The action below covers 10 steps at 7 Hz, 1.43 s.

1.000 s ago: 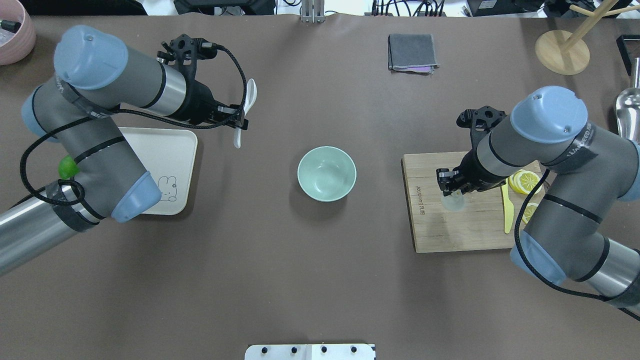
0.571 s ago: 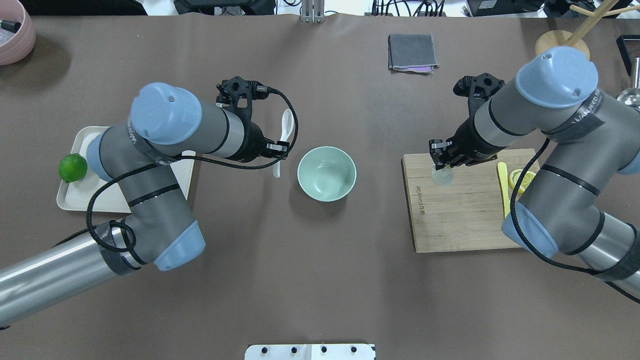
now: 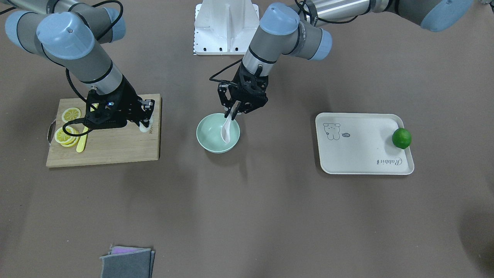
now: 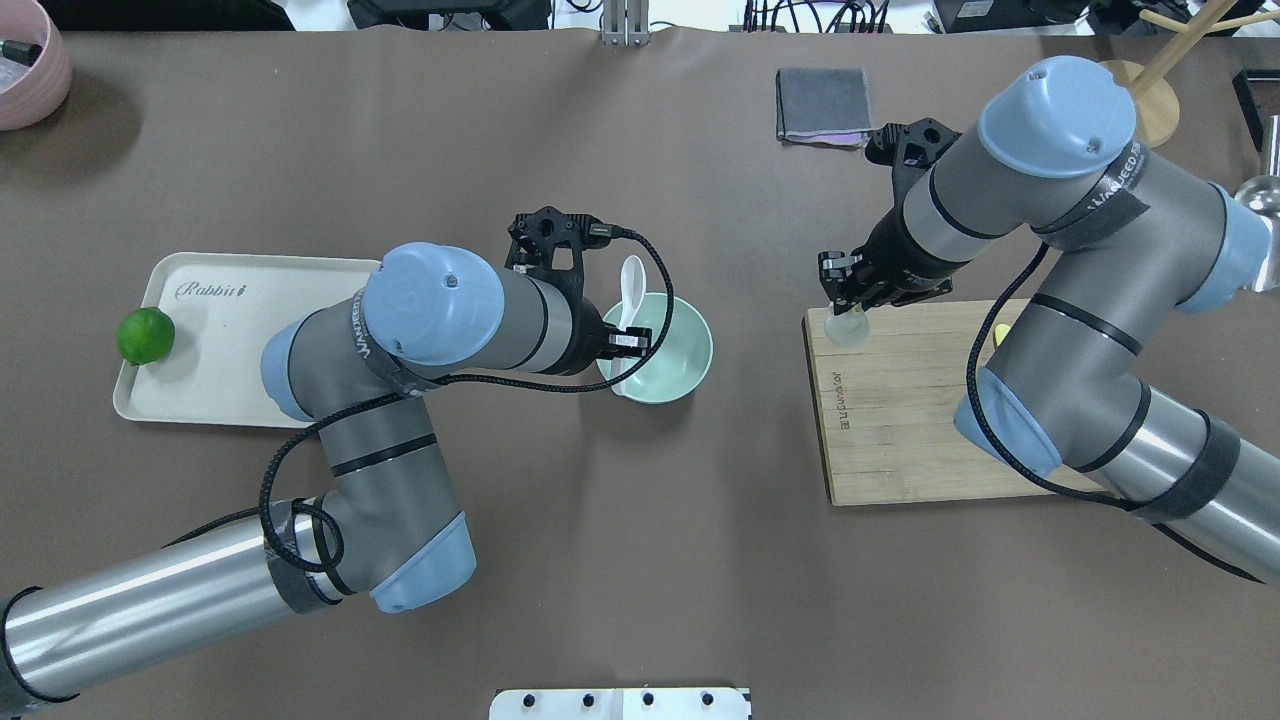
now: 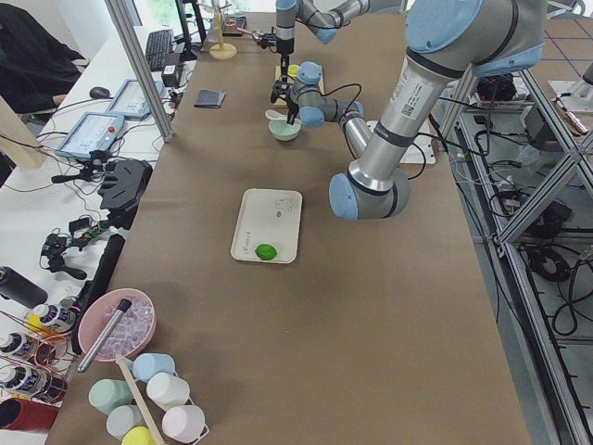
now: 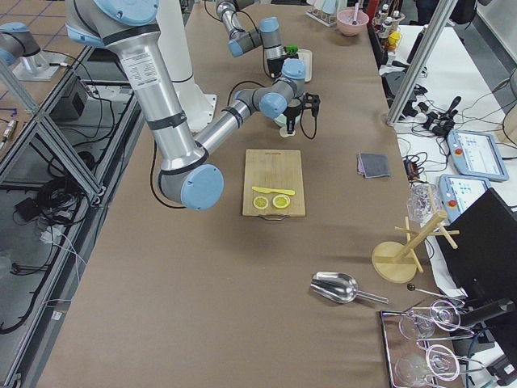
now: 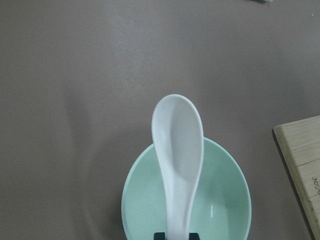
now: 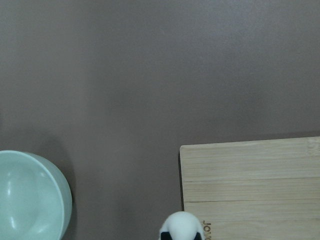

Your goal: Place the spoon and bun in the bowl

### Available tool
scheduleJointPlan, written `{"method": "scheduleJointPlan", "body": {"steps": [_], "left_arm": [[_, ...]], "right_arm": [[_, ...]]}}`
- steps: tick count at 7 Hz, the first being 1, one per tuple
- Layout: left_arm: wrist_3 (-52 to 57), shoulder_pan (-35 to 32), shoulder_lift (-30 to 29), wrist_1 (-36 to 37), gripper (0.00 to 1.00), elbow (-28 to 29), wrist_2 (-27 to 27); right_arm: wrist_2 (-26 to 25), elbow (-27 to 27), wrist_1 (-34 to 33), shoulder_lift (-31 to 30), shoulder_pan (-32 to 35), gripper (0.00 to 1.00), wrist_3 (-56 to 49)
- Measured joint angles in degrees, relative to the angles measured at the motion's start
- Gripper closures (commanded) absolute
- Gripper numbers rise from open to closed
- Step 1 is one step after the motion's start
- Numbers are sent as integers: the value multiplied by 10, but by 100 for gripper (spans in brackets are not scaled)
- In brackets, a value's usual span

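My left gripper point(image 4: 628, 344) is shut on the handle of the white spoon point(image 4: 633, 283) and holds it over the pale green bowl point(image 4: 683, 362). In the front view the spoon's scoop point(image 3: 226, 130) hangs inside the bowl point(image 3: 208, 136). The left wrist view shows the spoon point(image 7: 178, 159) above the bowl point(image 7: 222, 210). My right gripper point(image 4: 848, 304) is shut on the white bun point(image 4: 847, 329) over the wooden board's corner nearest the bowl. The bun also shows in the front view point(image 3: 146, 126) and the right wrist view point(image 8: 182, 226).
The wooden cutting board point(image 4: 905, 425) holds lemon slices point(image 3: 66, 123) and a yellow knife point(image 3: 81, 143). A white tray point(image 4: 215, 350) with a green lime point(image 4: 145, 335) lies to the left. A grey cloth point(image 4: 822, 103), a wooden stand point(image 4: 1140, 95) and a pink bowl point(image 4: 25, 65) are at the far edge.
My left arm has carried the spoon rightward from beside the tray to over the bowl. My right gripper has moved with the bun toward the board's far corner nearest the bowl.
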Motion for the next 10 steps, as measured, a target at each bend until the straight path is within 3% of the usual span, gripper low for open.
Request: {"method": "scheduleJointPlan", "body": {"steps": [1, 2, 5, 7, 10], "left_arm": [[-2, 4, -12, 1, 91, 11, 5], [-2, 10, -27, 1, 4, 28, 17], [23, 15, -26, 1, 2, 34, 39], [99, -12, 39, 5, 2, -46, 25], [229, -187, 149, 14, 2, -119, -155]], "right_arm": [[0, -1, 1, 2, 0, 100, 0], [0, -1, 2, 4, 0, 100, 0], [0, -1, 3, 21, -4, 100, 22], [-3, -6, 2, 59, -16, 100, 67], [-39, -73, 7, 137, -54, 100, 109]]}}
